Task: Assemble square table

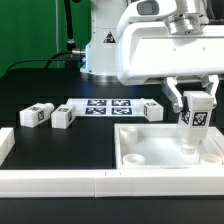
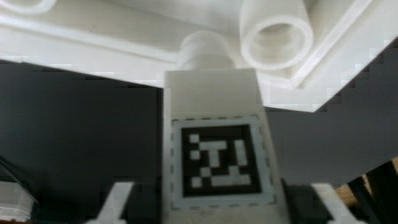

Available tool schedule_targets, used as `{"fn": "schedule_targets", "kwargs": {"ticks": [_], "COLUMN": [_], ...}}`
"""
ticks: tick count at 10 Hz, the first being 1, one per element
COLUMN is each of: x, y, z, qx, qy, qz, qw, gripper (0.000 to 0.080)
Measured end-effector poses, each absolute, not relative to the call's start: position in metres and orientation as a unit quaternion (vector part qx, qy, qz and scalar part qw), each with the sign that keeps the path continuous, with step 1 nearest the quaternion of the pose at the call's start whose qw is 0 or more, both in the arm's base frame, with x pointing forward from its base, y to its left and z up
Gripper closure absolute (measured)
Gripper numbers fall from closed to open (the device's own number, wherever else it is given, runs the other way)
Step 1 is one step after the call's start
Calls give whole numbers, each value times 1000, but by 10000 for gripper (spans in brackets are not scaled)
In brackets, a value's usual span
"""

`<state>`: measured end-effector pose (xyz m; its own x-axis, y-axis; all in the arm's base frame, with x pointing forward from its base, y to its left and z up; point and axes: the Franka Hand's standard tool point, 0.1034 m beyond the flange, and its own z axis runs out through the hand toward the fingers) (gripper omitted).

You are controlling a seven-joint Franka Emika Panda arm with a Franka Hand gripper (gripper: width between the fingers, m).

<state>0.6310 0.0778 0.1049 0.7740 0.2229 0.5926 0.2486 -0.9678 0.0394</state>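
The square table's white panel point(image 1: 150, 150) lies at the front on the exterior view's right. My gripper point(image 1: 195, 104) is shut on a white tag-marked leg point(image 1: 195, 122) and holds it upright over the panel's far right corner. In the wrist view the leg point(image 2: 217, 140) fills the middle between my fingers point(image 2: 118, 200). Its narrow tip sits right beside the round corner socket point(image 2: 279, 40); I cannot tell whether it is in a hole. Three more legs lie on the table: two on the left point(image 1: 38, 115), point(image 1: 63, 118) and one by the panel point(image 1: 152, 110).
The marker board point(image 1: 105, 106) lies flat behind the panel, between the loose legs. A long white border rail point(image 1: 60, 182) runs along the front, and another point(image 1: 5, 145) runs along the exterior view's left. The robot's base point(image 1: 100, 45) stands at the back.
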Motion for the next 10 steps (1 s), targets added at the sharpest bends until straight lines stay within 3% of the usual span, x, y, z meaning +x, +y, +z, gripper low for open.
{"fn": "schedule_targets", "kwargs": {"ticks": [4,10], "x": [630,632], "y": [108,111], "z": [106,101], "qx": [-943,-945], "qy": [-126,-129], "qz": [-306,-299], "qw": [35,37], "gripper": [512,512]}}
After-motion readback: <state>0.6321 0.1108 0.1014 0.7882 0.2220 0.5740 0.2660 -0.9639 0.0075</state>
